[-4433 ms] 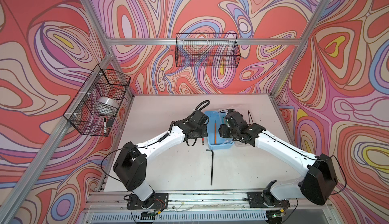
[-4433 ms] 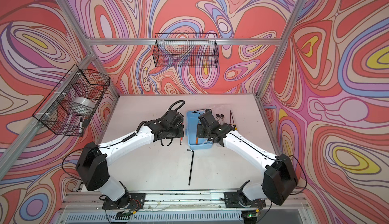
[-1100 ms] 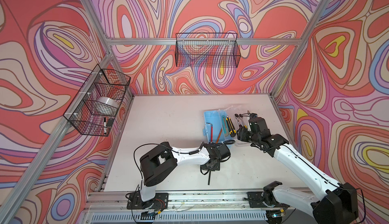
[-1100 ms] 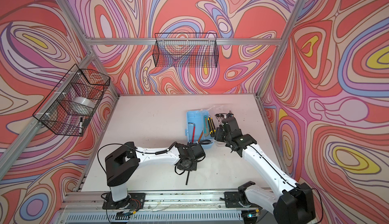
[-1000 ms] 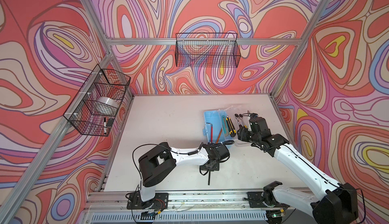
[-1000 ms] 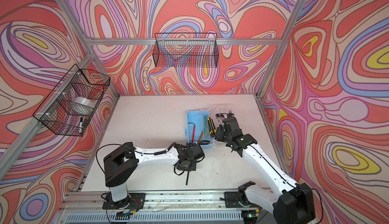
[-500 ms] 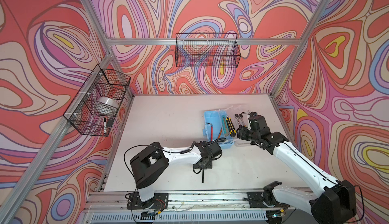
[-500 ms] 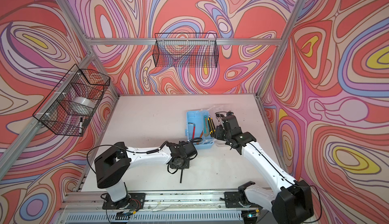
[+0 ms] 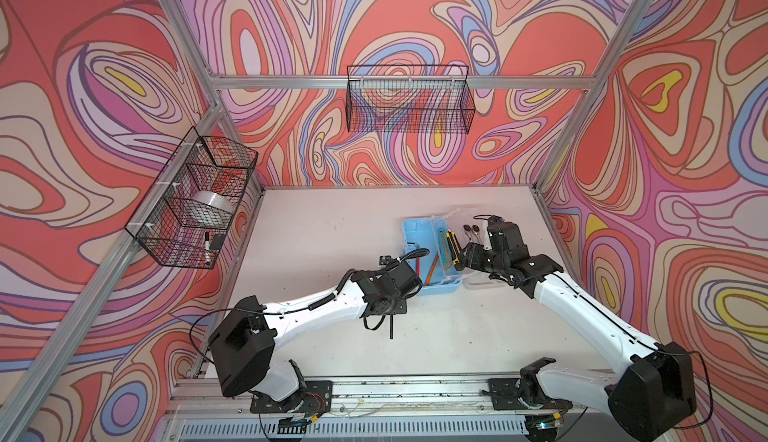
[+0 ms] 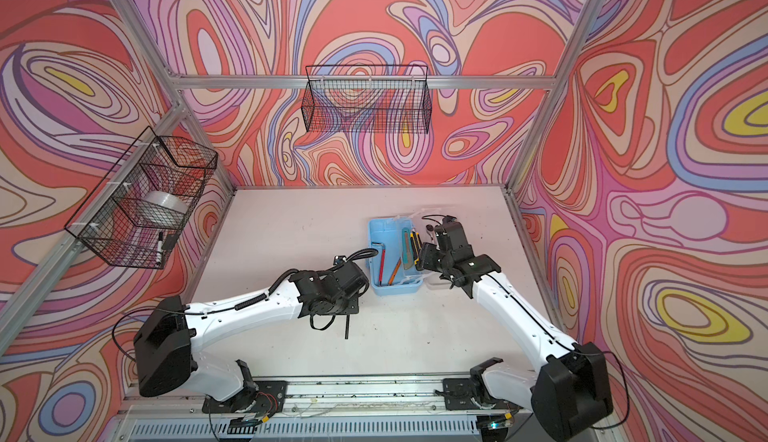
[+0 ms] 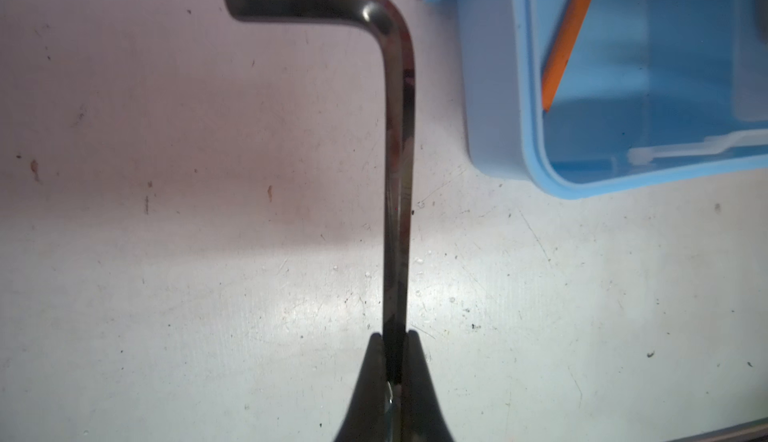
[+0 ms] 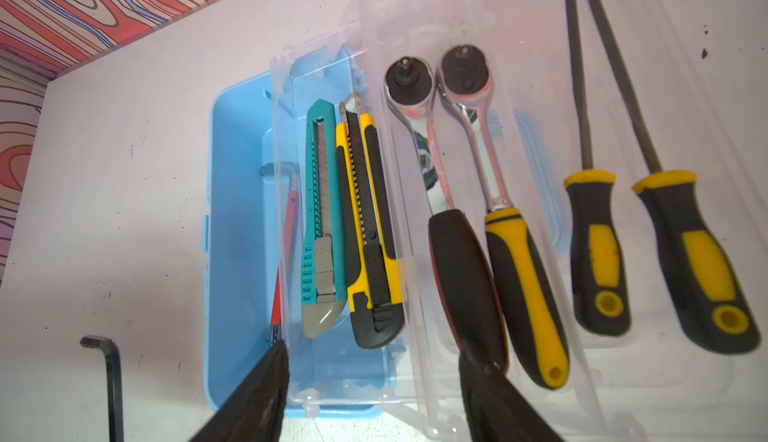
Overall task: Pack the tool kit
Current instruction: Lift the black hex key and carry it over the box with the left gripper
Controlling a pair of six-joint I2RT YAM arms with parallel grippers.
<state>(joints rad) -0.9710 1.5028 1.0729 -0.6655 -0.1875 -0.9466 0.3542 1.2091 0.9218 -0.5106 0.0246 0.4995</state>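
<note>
The light-blue tool kit case (image 9: 411,236) (image 10: 378,232) stands open right of the table's middle, its clear lid (image 12: 519,357) folded out to the right. In a clear tray over the case lie a teal cutter (image 12: 322,220) and a yellow cutter (image 12: 370,232). Two ratchets (image 12: 453,195) and two yellow-and-black handled tools (image 12: 598,249) lie on the lid. My left gripper (image 11: 394,336) (image 9: 390,309) is shut on the long shank of a black hex key (image 11: 397,137) (image 9: 391,328), just beside the case's near-left corner. My right gripper (image 12: 374,352) (image 9: 467,253) hangs open over the lid, by the case's right side.
Red and orange tools (image 9: 432,263) lie inside the case. A black wire basket (image 9: 195,203) on the left wall holds a tape roll and a marker. A second black basket (image 9: 409,103) hangs on the back wall. An aluminium rail (image 9: 374,390) runs along the front edge.
My left gripper has carried the hex key leftward and a little toward the back. My right gripper has shifted only slightly.
</note>
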